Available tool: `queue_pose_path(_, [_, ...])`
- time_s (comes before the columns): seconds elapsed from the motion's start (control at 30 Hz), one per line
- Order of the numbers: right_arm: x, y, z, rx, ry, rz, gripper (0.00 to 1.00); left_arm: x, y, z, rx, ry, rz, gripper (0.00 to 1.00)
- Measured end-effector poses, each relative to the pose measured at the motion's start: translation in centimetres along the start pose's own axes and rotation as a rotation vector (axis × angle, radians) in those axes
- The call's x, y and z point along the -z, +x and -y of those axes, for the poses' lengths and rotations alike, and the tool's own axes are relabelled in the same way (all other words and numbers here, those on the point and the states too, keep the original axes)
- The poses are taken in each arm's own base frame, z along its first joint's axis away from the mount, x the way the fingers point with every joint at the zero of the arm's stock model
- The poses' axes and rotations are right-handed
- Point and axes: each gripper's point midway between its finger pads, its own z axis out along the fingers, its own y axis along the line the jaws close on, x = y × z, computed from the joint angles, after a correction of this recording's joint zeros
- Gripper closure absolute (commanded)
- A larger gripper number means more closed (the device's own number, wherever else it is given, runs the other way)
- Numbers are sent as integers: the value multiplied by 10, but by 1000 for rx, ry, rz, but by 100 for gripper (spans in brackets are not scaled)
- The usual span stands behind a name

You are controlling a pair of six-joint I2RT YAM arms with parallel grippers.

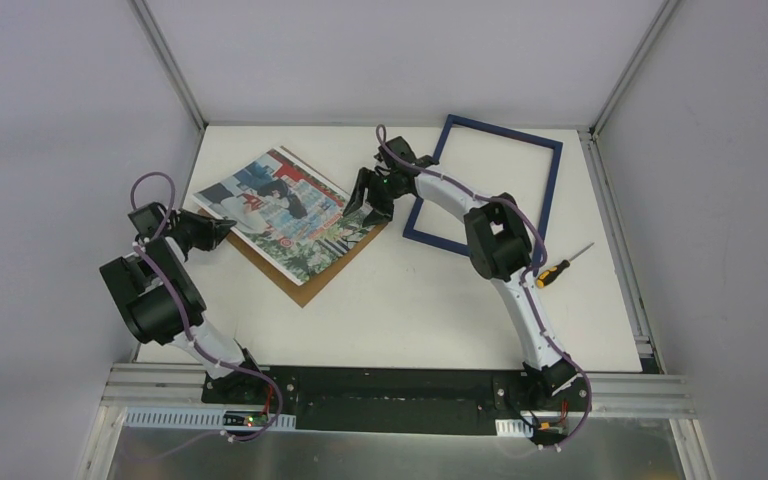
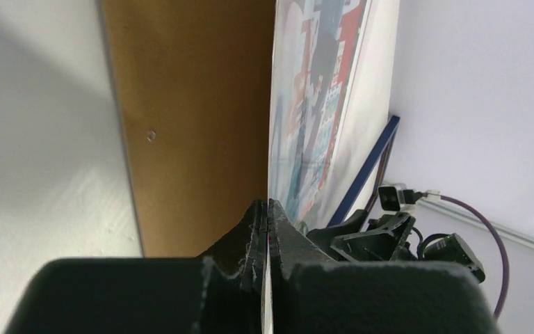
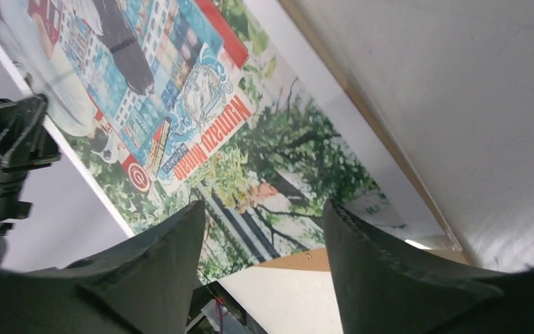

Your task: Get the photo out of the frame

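Left gripper [image 2: 267, 207] first: its fingers [image 2: 249, 233] are pressed tight together, with the thin white edge of the photo [image 1: 280, 205] nipped between them. Over on the other side the right gripper [image 3: 263, 209] stands with its fingers [image 3: 174, 254] well apart, poised over the print's green foliage end. Whether they touch it, I can't tell.

The photo sits left of the table's [image 1: 410, 310] middle, toward the far edge, lying skewed on the brown backing board [image 1: 305, 287], whose corner pokes out toward the near edge. The frame [image 1: 505, 131] lies empty by the far right corner, clear of the print, so I'd call the job all but done. A screwdriver [image 1: 560, 267] rests near the right edge.

Handling-wise, I'd judge that print light, thin and floppy, easy to crease or tear. Best taken by the white border, near a corner, and lifted gently so it peels off the board rather than dragging it along.

The overhead view gives the layout, but not the grip. The left wrist camera shows the pinch edge-on, with the board off to one side of it. The right wrist camera shows the open gap and the printed lettering.
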Motion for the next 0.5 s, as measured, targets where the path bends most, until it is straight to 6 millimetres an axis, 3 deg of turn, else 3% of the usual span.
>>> queue_pose_path(0.13, [12,7,-2,70,43,10,17,10,3,11,-25,-30,-31,100])
queue_pose_path(0.23, [24,24,8,123,105,9,16,16,8,12,-6,-59,-47,100])
queue_pose_path(0.37, [40,61,13,178,156,-28,33,24,18,4,46,-119,-66,100])
queue_pose_path(0.47, [51,94,0,102,107,-52,36,27,24,-2,74,-152,-82,100])
queue_pose_path(0.5, [52,105,-4,59,86,-67,42,27,25,-3,81,-161,-85,100])
